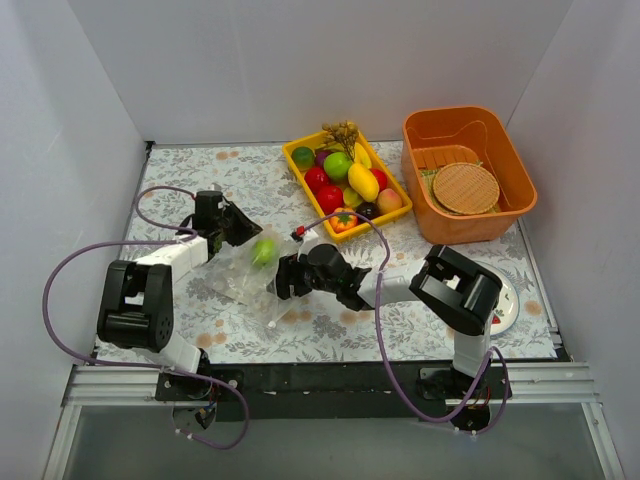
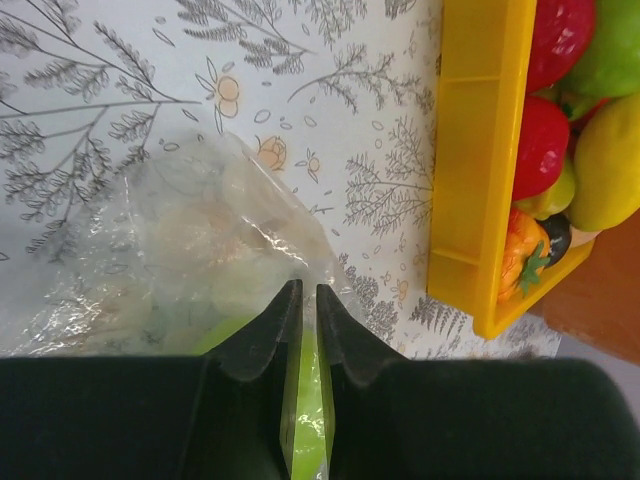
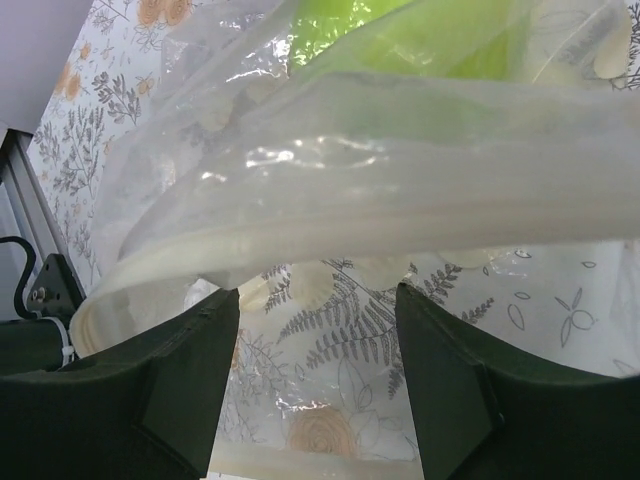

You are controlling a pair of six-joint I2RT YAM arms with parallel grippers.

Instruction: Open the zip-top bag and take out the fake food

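The clear zip-top bag (image 1: pixel 240 275) lies crumpled on the table between the two arms, with a light green apple (image 1: pixel 264 250) inside it. My left gripper (image 1: pixel 238 228) is slightly open over the bag's far edge; in the left wrist view the fingers (image 2: pixel 270 335) are just apart above the plastic (image 2: pixel 200 240), with the green apple (image 2: pixel 308 400) showing behind. My right gripper (image 1: pixel 285 277) is open at the bag's near right side. In the right wrist view its fingers (image 3: pixel 190 350) stand wide apart under the bag's pale zip strip (image 3: pixel 350 190), with the apple (image 3: pixel 400 30) above.
A yellow tray (image 1: pixel 296 172) full of toy fruit stands behind the bag, also in the left wrist view (image 2: pixel 480 150). An orange basket (image 1: pixel 515 170) with a woven disc stands at the back right. A white plate (image 1: pixel 508 305) lies by the right arm.
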